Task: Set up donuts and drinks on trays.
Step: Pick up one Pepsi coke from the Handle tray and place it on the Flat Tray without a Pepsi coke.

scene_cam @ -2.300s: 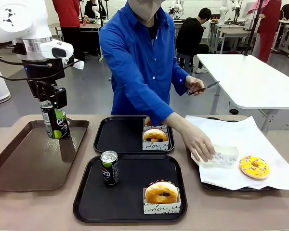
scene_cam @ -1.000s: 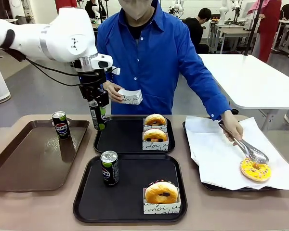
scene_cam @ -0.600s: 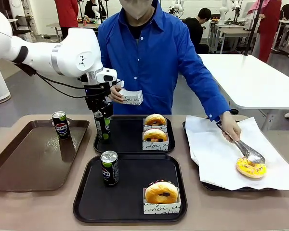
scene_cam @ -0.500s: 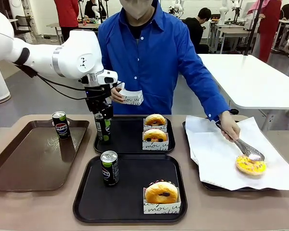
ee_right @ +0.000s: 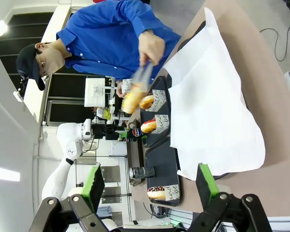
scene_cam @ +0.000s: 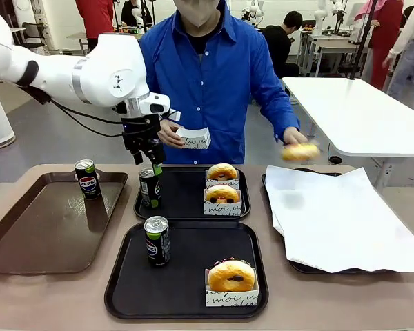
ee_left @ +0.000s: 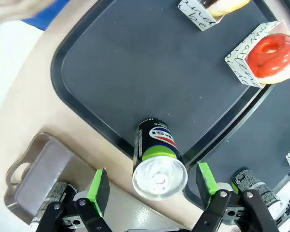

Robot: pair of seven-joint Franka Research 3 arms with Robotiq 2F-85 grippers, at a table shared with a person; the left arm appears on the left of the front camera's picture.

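So my left gripper [scene_cam: 154, 166] is wide open right over the soda can [scene_cam: 149, 187], which stands upright at the left edge of the far black tray [scene_cam: 183, 207]; pads clear on both sides. My right gripper [ee_right: 147, 186] is spread open too, nothing in it.

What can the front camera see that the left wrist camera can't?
Front view: the person holding a paper box in one hand and lifting a blurry donut with the other, plus the big white paper. Left wrist view: the red glaze on a boxed donut, and the gaps between the open jaws and the silver can top. Both: that soda can standing upright on the far black tray.
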